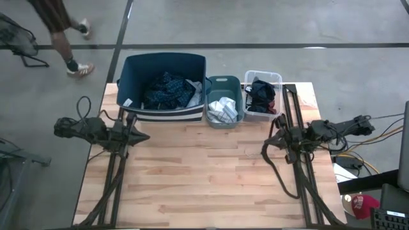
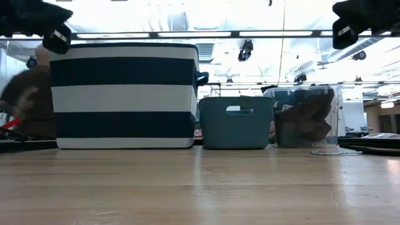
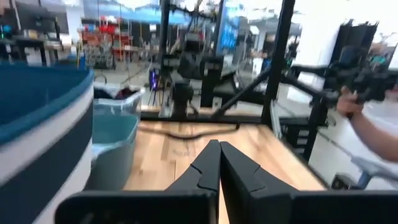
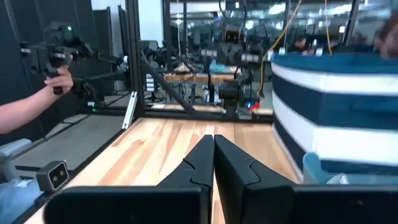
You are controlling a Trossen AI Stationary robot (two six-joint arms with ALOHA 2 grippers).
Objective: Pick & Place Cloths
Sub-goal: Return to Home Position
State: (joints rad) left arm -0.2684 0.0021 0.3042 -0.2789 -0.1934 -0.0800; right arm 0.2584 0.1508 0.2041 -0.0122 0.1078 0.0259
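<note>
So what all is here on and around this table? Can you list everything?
Table: one, light wood.
Striped bin: one, navy and white, left end of the row at the back edge.
Teal bin: one, middle of the row.
Clear bin: one, right end.
Dotted cloth: one, dark teal, in the striped bin beside a pale piece.
White cloths: count unclear, in the teal bin.
Dark cloths: black and maroon, in the clear bin.
Person: one, on the floor beyond the back left corner.
Left gripper: shut, empty, above the table's left side.
Right gripper: shut, empty, above the right side.
</note>
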